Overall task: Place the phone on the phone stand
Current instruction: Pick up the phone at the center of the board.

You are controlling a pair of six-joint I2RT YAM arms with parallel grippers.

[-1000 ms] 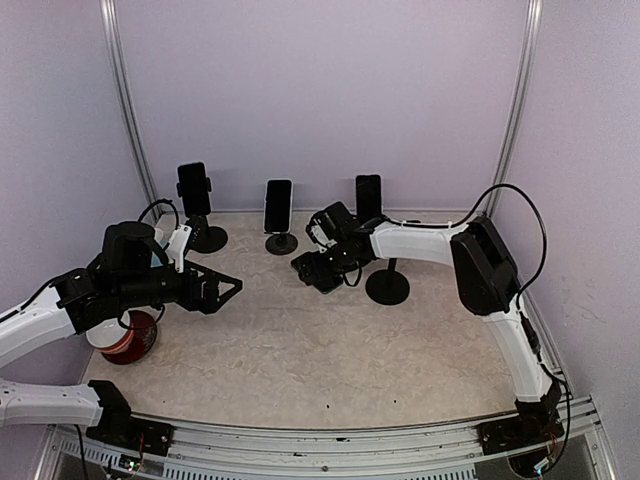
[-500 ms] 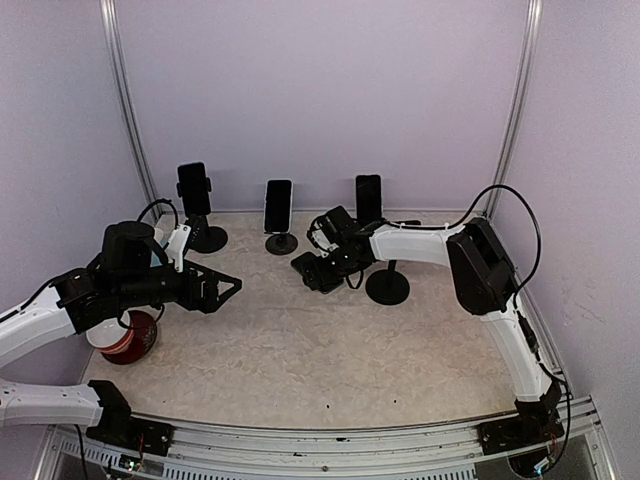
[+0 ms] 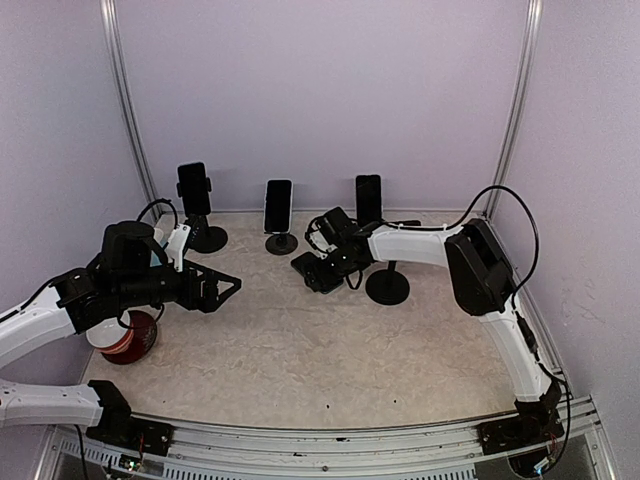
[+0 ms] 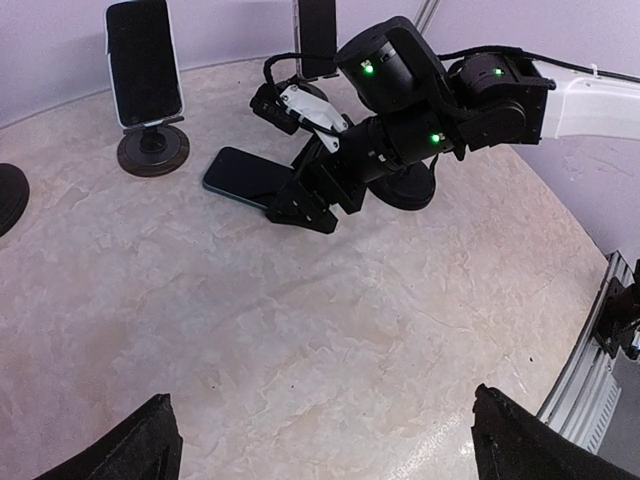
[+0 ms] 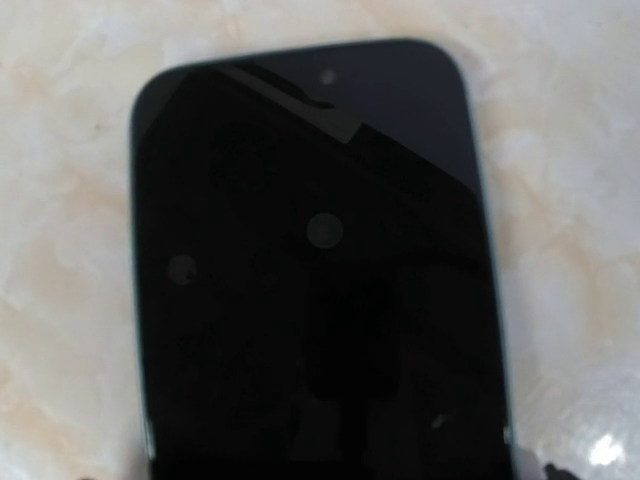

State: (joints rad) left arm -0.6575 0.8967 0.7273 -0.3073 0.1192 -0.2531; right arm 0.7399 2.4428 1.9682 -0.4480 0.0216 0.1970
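One arm (image 3: 415,243), the right, stoops low over the phone (image 4: 245,178)

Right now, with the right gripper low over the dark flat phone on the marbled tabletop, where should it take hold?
Probably across the two long side edges of the dark flat phone, coming down from above. It lies flat on the marbled tabletop, so only its thin edges offer purchase; the right gripper hangs over one end, jaws open.
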